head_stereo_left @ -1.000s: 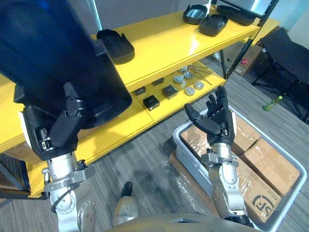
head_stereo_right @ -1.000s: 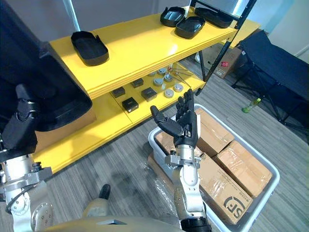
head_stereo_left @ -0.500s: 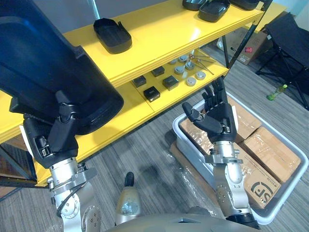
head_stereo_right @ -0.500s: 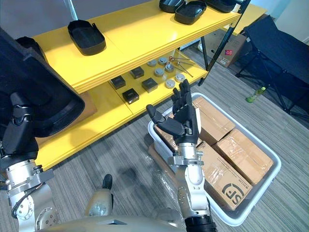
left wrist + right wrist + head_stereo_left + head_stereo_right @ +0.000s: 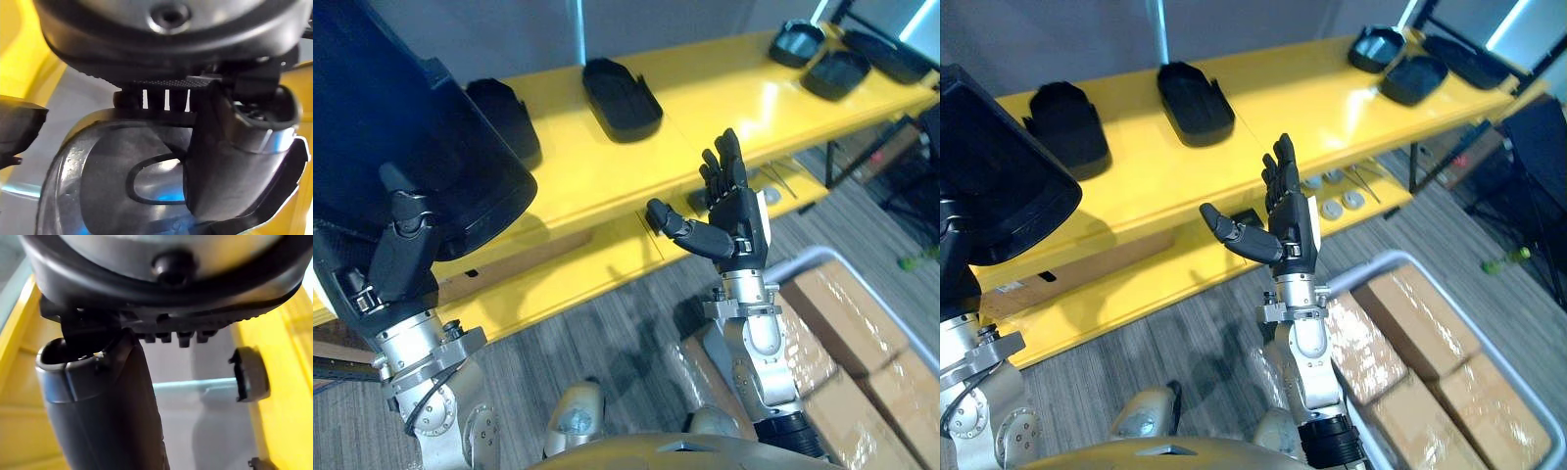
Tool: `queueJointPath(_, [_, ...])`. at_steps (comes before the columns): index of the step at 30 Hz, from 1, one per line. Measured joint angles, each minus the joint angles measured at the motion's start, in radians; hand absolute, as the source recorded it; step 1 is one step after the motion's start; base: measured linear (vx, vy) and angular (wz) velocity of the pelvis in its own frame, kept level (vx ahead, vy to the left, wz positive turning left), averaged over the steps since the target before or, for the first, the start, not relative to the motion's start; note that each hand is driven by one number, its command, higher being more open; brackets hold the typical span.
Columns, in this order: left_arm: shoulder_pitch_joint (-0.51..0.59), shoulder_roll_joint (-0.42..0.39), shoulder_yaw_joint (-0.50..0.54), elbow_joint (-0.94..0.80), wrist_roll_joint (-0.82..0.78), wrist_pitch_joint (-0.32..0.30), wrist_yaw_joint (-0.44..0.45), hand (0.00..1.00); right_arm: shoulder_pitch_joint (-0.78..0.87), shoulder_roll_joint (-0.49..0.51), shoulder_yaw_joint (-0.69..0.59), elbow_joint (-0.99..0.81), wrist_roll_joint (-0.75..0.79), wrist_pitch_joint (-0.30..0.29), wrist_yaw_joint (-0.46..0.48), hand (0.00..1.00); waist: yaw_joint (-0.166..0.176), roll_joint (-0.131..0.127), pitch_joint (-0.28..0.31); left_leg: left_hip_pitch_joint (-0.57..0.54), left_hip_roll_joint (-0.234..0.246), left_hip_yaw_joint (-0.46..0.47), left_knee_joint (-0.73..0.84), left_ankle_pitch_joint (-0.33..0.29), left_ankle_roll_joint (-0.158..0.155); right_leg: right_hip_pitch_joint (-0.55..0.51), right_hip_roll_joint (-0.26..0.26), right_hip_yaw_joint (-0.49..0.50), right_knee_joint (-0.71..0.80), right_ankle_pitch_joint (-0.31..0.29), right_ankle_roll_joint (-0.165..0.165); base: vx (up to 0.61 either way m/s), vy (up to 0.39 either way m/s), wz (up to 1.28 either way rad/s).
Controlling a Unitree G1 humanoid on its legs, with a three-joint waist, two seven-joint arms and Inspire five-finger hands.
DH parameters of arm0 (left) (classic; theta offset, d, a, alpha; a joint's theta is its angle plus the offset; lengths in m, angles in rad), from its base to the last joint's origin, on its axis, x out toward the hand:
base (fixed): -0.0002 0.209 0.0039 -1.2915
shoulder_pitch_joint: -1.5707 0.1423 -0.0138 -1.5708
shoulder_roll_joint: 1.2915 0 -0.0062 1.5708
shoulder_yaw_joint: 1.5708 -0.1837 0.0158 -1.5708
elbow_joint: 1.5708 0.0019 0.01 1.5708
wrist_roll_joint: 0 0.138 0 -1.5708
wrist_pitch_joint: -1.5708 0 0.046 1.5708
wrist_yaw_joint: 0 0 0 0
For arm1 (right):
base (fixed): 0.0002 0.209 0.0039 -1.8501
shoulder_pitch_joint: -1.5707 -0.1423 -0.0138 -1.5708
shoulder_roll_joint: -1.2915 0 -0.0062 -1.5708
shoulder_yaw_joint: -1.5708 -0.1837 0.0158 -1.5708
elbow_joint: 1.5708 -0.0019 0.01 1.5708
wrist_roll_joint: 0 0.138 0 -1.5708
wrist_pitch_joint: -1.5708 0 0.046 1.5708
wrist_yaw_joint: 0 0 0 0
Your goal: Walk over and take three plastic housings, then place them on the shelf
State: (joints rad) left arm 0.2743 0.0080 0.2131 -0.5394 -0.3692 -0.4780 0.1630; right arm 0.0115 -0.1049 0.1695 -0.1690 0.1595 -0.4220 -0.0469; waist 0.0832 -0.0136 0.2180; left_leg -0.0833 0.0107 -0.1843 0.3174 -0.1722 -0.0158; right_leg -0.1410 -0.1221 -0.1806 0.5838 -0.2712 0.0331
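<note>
Left eye view: the left robot hand (image 5: 396,257) is at the near left, its thumb and fingers clamped on the rim of the held housing (image 5: 401,127), a big black shell raised over the left end of the yellow shelf (image 5: 705,93). The right robot hand (image 5: 724,220) stands upright in the middle. Its fingers are straight and apart, its thumb points left, and it holds nothing.

Right eye view: five more housings lie open side up on the shelf's top board, which with the held one makes six in all. The two left housings (image 5: 1195,98) sit side by side, near each other but apart. The three right housings (image 5: 1413,76) are grouped close together at the far right end, well apart from the left two. On the lower board, just right of the raised hand, lie a few grey discs (image 5: 1330,208); I cannot count them all. At the near right a pale bin (image 5: 1381,262) holds cardboard boxes (image 5: 1413,318). The floor (image 5: 1185,343) is grey planking, with a green bottle (image 5: 1506,259) lying on it at the right. A grey wall (image 5: 1087,39) stands behind the shelf.

Left wrist view: the thumb presses on the held housing's glossy dark surface (image 5: 112,196).

Right wrist view: the thumb juts out free, with yellow shelf boards on either side.
</note>
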Motion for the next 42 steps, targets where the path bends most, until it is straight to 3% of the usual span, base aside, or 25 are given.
queueJointPath(2, [-0.015,0.006,-0.016,0.027,0.003,-0.005,0.01,0.0,-0.013,-0.027,-0.033,-0.047,-0.039,-0.008,-0.031,1.0,-0.016,-0.011,-0.01,0.015,-0.027,-0.046,-0.007,0.0,-0.003,-0.04,0.036,0.059,-0.134,0.033,0.009,0.28,-0.116,1.08])
queueJointPath(3, [-0.008,0.011,-0.023,0.04,0.017,-0.001,0.021,0.0,-0.028,-0.04,-0.057,-0.07,-0.038,-0.011,-0.05,1.0,-0.024,-0.029,-0.021,0.027,-0.063,-0.059,-0.004,-0.013,-0.021,-0.046,0.019,0.066,-0.251,0.2,-0.011,0.29,-0.159,0.99])
queueJointPath(4, [-0.003,-0.013,-0.035,0.064,0.023,0.002,0.023,0.0,-0.049,-0.072,-0.091,-0.071,-0.037,-0.022,-0.064,1.0,-0.028,0.011,-0.035,0.031,-0.052,-0.077,0.008,-0.034,-0.031,-0.024,0.022,0.04,-0.261,0.207,-0.008,0.31,-0.146,0.79])
queueJointPath(7, [0.007,-0.013,-0.037,0.063,0.022,0.004,0.019,0.0,-0.104,-0.13,-0.156,-0.071,-0.033,-0.037,-0.081,1.0,-0.002,0.051,-0.061,0.057,0.003,-0.048,-0.024,-0.037,-0.034,0.068,0.074,0.015,-0.411,0.238,-0.024,0.25,-0.095,0.17])
queueJointPath(14, [0.011,-0.013,-0.044,0.063,0.024,0.012,-0.016,0.0,-0.1,-0.129,-0.189,-0.092,0.013,-0.048,-0.086,1.0,-0.005,0.052,-0.075,0.073,0.019,0.009,-0.043,-0.035,-0.035,0.111,0.083,0.011,-0.47,0.241,-0.029,0.1,0.014,0.02])
queueJointPath(16, [0.007,-0.009,-0.059,0.063,0.024,0.014,-0.026,0.0,-0.046,-0.105,-0.219,-0.116,0.012,-0.057,-0.098,1.0,-0.023,0.052,-0.076,0.042,0.012,0.136,-0.041,-0.003,-0.04,0.128,0.05,-0.055,-0.483,0.24,-0.028,0.0,0.073,0.77])
queueJointPath(18, [0.001,-0.009,-0.071,0.063,0.029,0.019,-0.031,0.0,-0.021,-0.087,-0.27,-0.145,0.012,-0.075,-0.104,1.0,-0.043,0.049,-0.075,0.011,-0.018,0.209,-0.064,0.057,-0.041,0.129,-0.009,-0.131,-0.488,0.242,-0.026,-0.04,0.104,1.29])
queueJointPath(19, [-0.001,-0.009,-0.078,0.063,0.035,0.02,-0.027,0.0,-0.021,-0.085,-0.291,-0.148,0.013,-0.079,-0.107,1.0,-0.044,0.05,-0.076,-0.017,-0.014,0.243,-0.05,0.054,-0.031,0.133,-0.033,-0.159,-0.493,0.246,-0.02,-0.07,0.134,1.25])
queueJointPath(20, [-0.001,-0.008,-0.08,0.063,0.048,0.02,-0.021,0.0,-0.026,-0.082,-0.308,-0.148,0.016,-0.08,-0.107,1.0,-0.043,0.052,-0.076,-0.032,0.018,0.278,-0.04,0.041,-0.026,0.136,-0.049,-0.186,-0.489,0.246,-0.019,-0.07,0.144,1.05])
queueJointPath(22, [0.008,-0.008,-0.08,0.063,0.058,0.021,-0.021,0.0,-0.03,-0.077,-0.313,-0.148,0.034,-0.08,-0.096,1.0,-0.043,0.046,-0.071,-0.068,0.103,0.299,0.006,0.036,-0.054,0.152,-0.093,-0.218,-0.479,0.246,-0.016,-0.07,0.189,0.76])
queueJointPath(24, [0.023,-0.009,-0.079,0.064,0.037,0.025,-0.037,0.0,-0.03,-0.08,-0.296,-0.148,0.066,-0.079,-0.046,1.0,-0.046,0.033,-0.064,-0.087,0.197,0.325,0.046,0.066,-0.069,0.16,-0.174,-0.234,-0.434,0.235,0.037,-0.05,0.375,0.4])
queueJointPath(25, [0.044,-0.008,-0.078,0.064,0.019,0.025,-0.054,0.0,-0.027,-0.083,-0.288,-0.148,0.087,-0.078,-0.019,1.0,-0.049,0.043,-0.07,-0.081,0.23,0.331,0.048,0.129,-0.056,0.159,-0.221,-0.228,-0.402,0.23,0.084,-0.02,0.414,0.15])
queueJointPath(26, [0.055,-0.009,-0.078,0.064,0.014,0.025,-0.065,0.0,-0.026,-0.087,-0.283,-0.149,0.094,-0.078,-0.008,1.0,-0.053,0.052,-0.075,-0.077,0.237,0.333,0.054,0.205,-0.042,0.156,-0.238,-0.224,-0.386,0.223,0.108,-0.01,0.467,0.14])
queueJointPath(27, [0.077,-0.011,-0.08,0.065,0.009,0.025,-0.098,0.0,-0.024,-0.097,-0.284,-0.148,0.105,-0.079,0.004,1.0,-0.063,0.086,-0.089,-0.075,0.229,0.333,0.067,0.239,-0.08,0.143,-0.268,-0.208,-0.37,0.218,0.149,-0.02,0.43,0.18])
queueJointPath(28, [0.083,-0.004,-0.078,0.065,0.008,0.025,-0.129,0.0,-0.021,-0.09,-0.284,-0.148,0.13,-0.082,0.009,1.0,-0.067,0.096,-0.098,-0.06,0.204,0.35,0.042,0.157,-0.098,0.139,-0.291,-0.196,-0.378,0.215,0.156,-0.05,0.727,0.45])
queueJointPath(29, [0.079,0.006,-0.08,0.061,0.002,0.025,-0.183,0.0,-0.017,-0.074,-0.286,-0.147,0.173,-0.087,0.013,1.0,-0.082,0.102,-0.101,-0.041,0.173,0.365,-0.02,0.059,-0.14,0.144,-0.309,-0.19,-0.399,0.223,0.17,-0.05,0.627,0.51])
queueJointPath(30, [0.068,0.026,-0.076,0.063,-0.009,0.029,-0.232,0.0,-0.015,-0.033,-0.289,-0.136,0.206,-0.087,0.014,1.0,-0.086,0.066,-0.081,-0.037,0.136,0.379,-0.014,0.053,-0.127,0.157,-0.348,-0.166,-0.411,0.23,0.178,-0.06,0.611,0.41])
queueJointPath(31, [0.079,0.046,-0.08,0.062,-0.028,0.052,-0.286,0.0,-0.001,0.006,-0.276,-0.125,0.223,-0.083,0.013,1.0,-0.078,0.038,-0.072,-0.034,0.111,0.392,0.001,0.037,-0.108,0.172,-0.352,-0.142,-0.435,0.253,0.155,-0.02,0.321,0.09])
queueJointPath(33, [0.088,0.065,-0.079,0.07,-0.046,0.094,-0.334,0.0,0.02,0.03,-0.23,-0.116,0.218,-0.079,0.019,1.0,-0.055,0.024,-0.072,-0.026,0.107,0.421,0.035,0.001,-0.092,0.176,-0.347,-0.18,-0.434,0.349,0.153,0.01,0.266,-0.4])
queueJointPath(34, [0.088,0.082,-0.078,0.071,-0.053,0.123,-0.344,0.0,0.02,0.035,-0.203,-0.116,0.201,-0.078,0.022,1.0,-0.058,0.033,-0.067,-0.009,0.116,0.438,0.021,-0.001,-0.08,0.167,-0.342,-0.203,-0.421,0.38,0.156,0.02,0.177,-0.49])
queueJointPath(35, [0.086,0.089,-0.078,0.071,-0.054,0.133,-0.347,0.0,0.02,0.034,-0.194,-0.116,0.2,-0.079,0.028,1.0,-0.063,0.031,-0.07,-0.001,0.117,0.441,0.007,0.003,-0.075,0.159,-0.328,-0.206,-0.41,0.374,0.149,0.04,0.14,-0.37])
queueJointPath(37, [0.069,0.122,-0.088,0.072,-0.07,0.16,-0.378,0.0,0.018,0.032,-0.189,-0.118,0.2,-0.079,0.045,1.0,-0.092,0.034,-0.073,0.019,0.124,0.436,-0.059,0.034,-0.068,0.149,-0.214,-0.158,-0.44,0.296,0.141,0.06,-0.002,-0.04])
queueJointPath(39, [0.022,0.138,-0.107,0.085,-0.067,0.176,-0.383,0.0,0.021,0.03,-0.212,-0.12,0.2,-0.078,0.044,1.0,-0.113,0.033,-0.077,0.01,0.119,0.419,-0.084,0.056,-0.073,0.177,-0.146,-0.079,-0.529,0.288,0.133,0.07,-0.008,0.3])
queueJointPath(42, [-0.053,0.137,-0.16,0.109,-0.027,0.223,-0.343,0.0,0.032,0.029,-0.276,-0.118,0.2,-0.05,0.036,1.0,-0.119,0.063,-0.083,-0.006,0.112,0.389,-0.097,0.078,-0.075,0.178,-0.134,-0.09,-0.538,0.296,0.136,0.07,-0.004,0.29])
